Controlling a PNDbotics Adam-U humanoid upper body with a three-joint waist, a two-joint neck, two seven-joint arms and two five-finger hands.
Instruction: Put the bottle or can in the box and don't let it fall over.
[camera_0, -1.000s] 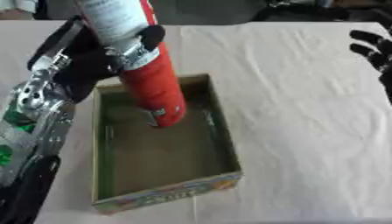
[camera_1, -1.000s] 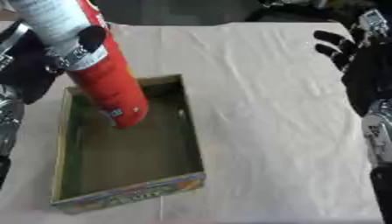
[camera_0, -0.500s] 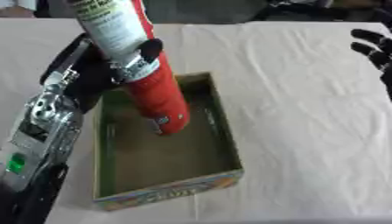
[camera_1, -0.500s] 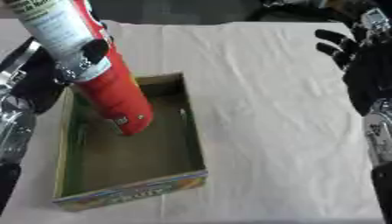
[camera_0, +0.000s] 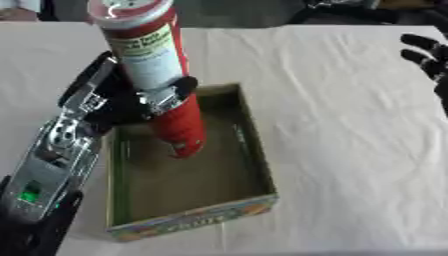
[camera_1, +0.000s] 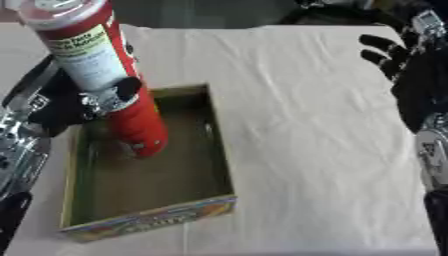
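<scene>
**Can lowered into box, held at mid-height by left hand**

Can (camera_0: 157, 85), a tall red cylinder with a pale label and a light lid, is shown inside the open cardboard box (camera_0: 259, 165), its lower end at the middle of the box. The can is held close to upright with a slight lean, and the left hand (camera_0: 131, 102) is curled round it at about mid-height, a thumb or finger wrapped across the front just below the label. The mid-height grasp is judged to serve stability: a tall, narrow can tips easily, so it is steadied until its base sits flat. The placement near the middle leaves most of the box floor bare (the box lies lengthwise toward the camera, a printed band along its near edge).

Whether the base touches the floor cannot be told; the lower end is seen against the dark interior with no clear contact line. The back of the can and most of the gripping fingers are hidden by the can itself. The label text cannot be read. The right hand (camera_1: 411, 75) is seen at the right edge above the pale tablecloth (camera_1: 306, 125), well apart from the box, fingers spread and holding nothing; it is partly cut off by the frame.
</scene>
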